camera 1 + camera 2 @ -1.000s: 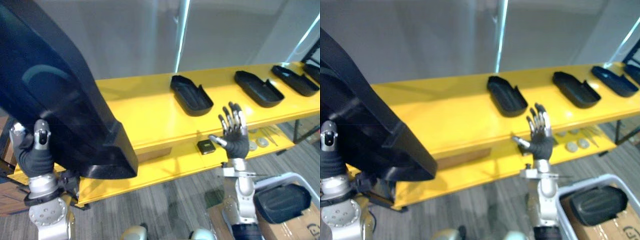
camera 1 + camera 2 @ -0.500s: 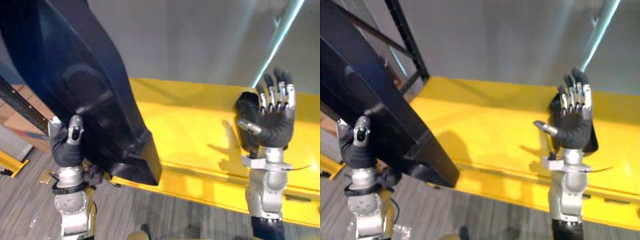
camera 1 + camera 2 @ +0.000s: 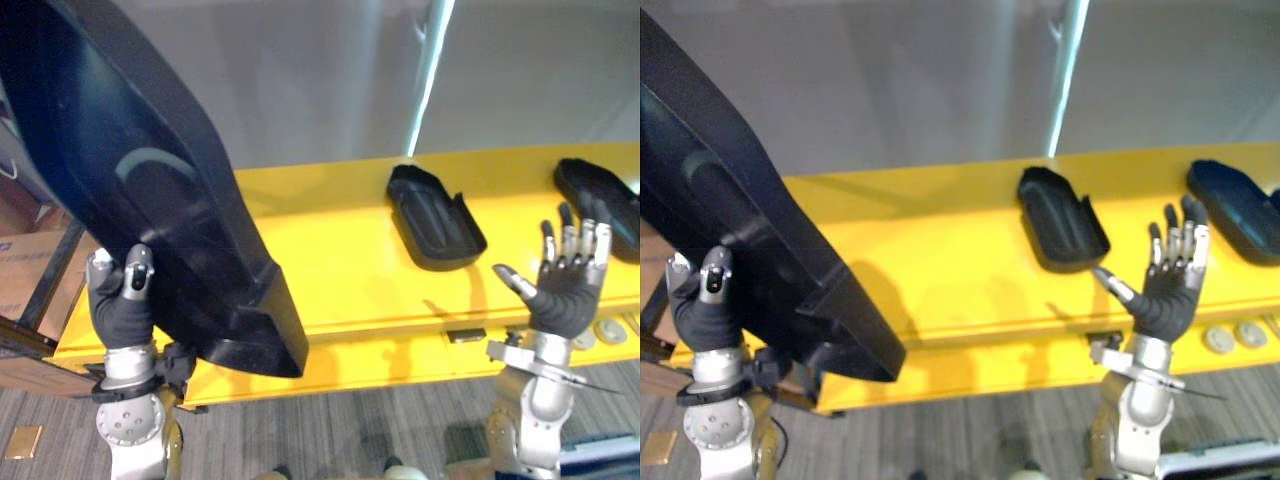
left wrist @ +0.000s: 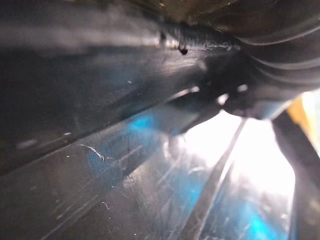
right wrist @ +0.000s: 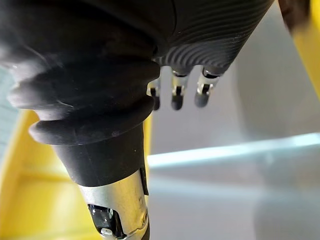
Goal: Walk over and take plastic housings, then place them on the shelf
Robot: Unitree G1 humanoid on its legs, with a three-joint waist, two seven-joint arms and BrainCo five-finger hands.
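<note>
My left hand is closed on the big black housing. My thumb lies on its side and my fingers curl round its edge. I hold it up in the air, tilted, over the left end of the yellow shelf. Its thick low end hangs by the front edge of the shelf. Its long end goes up high above the shelf's left end. I cannot tell if the low end touches the shelf. In my left wrist view its shiny black side is right up against my hand.

My right hand is loose and holds nothing. Its fingers are straight, spread apart and point up, with the thumb out to the side. It is in front of the right part of the shelf, apart from it.

A smaller black housing lies on top of the shelf near its middle, hollow side up. A third housing lies on the shelf too, near its right end. Two round pale discs lie on the lower board of the shelf, under the right part. A grey wall stands behind the shelf, and a grey floor lies below it.
</note>
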